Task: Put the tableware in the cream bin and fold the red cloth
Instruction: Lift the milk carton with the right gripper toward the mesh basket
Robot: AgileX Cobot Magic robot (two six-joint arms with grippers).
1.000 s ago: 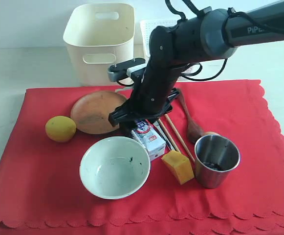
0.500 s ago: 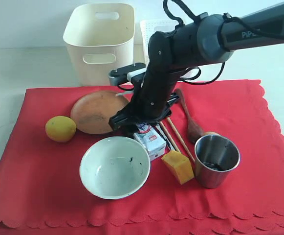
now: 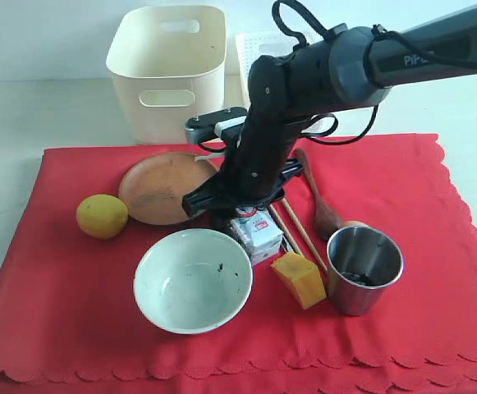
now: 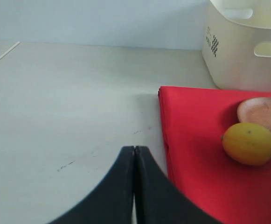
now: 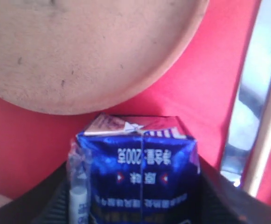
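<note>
My right gripper (image 3: 238,215) is down between the brown plate (image 3: 160,185) and the chopsticks (image 3: 300,230), its fingers pressed on both sides of the blue-white milk carton (image 5: 137,177). In the right wrist view the metal knife (image 5: 252,107) lies beside the carton. The pale bowl (image 3: 192,279), steel cup (image 3: 364,269) and wooden spoon (image 3: 324,205) rest on the red cloth (image 3: 74,328). The cream bin (image 3: 168,74) stands behind the cloth. My left gripper (image 4: 134,154) is shut and holds nothing, over bare table by the cloth's edge (image 4: 196,140).
A yellow lemon (image 3: 102,216) sits left of the plate. A yellow-orange block (image 3: 298,279) lies between bowl and cup. A white lattice basket (image 3: 259,49) stands right of the bin. My right arm reaches in from the upper right.
My right gripper has come lower over the milk carton and its fingers have drawn in against the carton's sides. Everything else has kept its place.
</note>
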